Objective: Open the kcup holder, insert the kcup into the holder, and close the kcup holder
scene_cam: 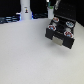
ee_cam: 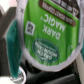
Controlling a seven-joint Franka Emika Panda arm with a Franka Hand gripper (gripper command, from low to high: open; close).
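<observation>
The kcup (ee_cam: 47,37) fills the wrist view, green lid up close, seemingly pinched in the gripper (ee_cam: 30,50), though I can't tell how wide the jaws sit. Over on the exterior view's right, the kcup holder (scene_cam: 61,31) stands open. Line it up over a free slot, then lower gently.

We see a pale counter (scene_cam: 27,57) filling most of the exterior view. On it, toward that view's right, sits the black kcup holder (scene_cam: 61,31), drawn open with pods showing in its slots. At the far edge stands the white base of a robot arm.
</observation>
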